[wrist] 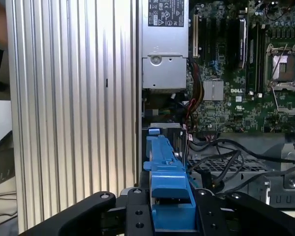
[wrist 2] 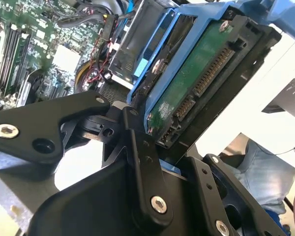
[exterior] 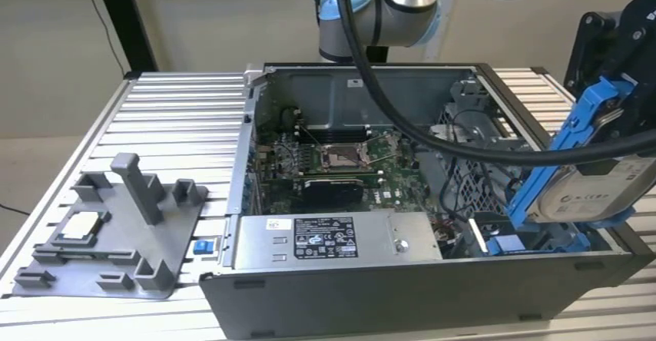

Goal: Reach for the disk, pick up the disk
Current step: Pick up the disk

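The disk [exterior: 604, 183], silver-grey with a white label and blue side rails, hangs tilted above the open computer case's corner at the exterior view's right. My gripper [exterior: 613, 114] is shut on it from above, its black fingers clamping the blue rails. In the second wrist view the disk's [wrist 2: 196, 78] green circuit-board underside and connector sit between the black fingers of the gripper [wrist 2: 187, 113]. In the first wrist view a blue rail of the disk [wrist: 164, 162] runs between the two fingers of the gripper [wrist: 171, 206].
The open computer case [exterior: 410, 295] holds a motherboard [exterior: 333, 157], a power supply [exterior: 328, 237], loose cables and a blue drive bay [exterior: 512, 241] below the disk. A grey fixture [exterior: 113, 233] carrying a small silver chip [exterior: 82, 224] lies on the ribbed aluminium table [exterior: 174, 118]. A person's leg [wrist 2: 265, 172] is nearby.
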`<state>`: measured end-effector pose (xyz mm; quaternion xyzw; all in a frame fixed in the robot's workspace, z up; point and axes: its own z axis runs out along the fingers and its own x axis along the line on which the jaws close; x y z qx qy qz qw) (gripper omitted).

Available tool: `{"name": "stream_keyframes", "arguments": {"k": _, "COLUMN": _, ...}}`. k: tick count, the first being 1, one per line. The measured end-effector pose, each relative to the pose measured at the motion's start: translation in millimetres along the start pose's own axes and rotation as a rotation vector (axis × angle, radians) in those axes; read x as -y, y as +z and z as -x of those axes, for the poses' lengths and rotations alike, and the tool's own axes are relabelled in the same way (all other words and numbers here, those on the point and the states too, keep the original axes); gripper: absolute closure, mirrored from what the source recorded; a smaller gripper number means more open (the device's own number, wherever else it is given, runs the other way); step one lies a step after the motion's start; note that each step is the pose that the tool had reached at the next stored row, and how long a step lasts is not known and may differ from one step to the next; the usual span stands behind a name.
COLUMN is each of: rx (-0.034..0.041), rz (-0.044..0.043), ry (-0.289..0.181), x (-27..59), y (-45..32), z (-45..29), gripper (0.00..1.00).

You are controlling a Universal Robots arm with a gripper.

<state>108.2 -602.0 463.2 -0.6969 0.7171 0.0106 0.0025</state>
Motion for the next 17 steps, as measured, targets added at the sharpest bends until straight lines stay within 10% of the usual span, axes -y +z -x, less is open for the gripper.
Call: {"name": "stream_keyframes", "arguments": {"k": 17, "rx": -0.0001, "rz": -0.0007, "ry": 0.0, "x": -9.1, "y": 0.3, "z": 13.7, "gripper": 1.0}}
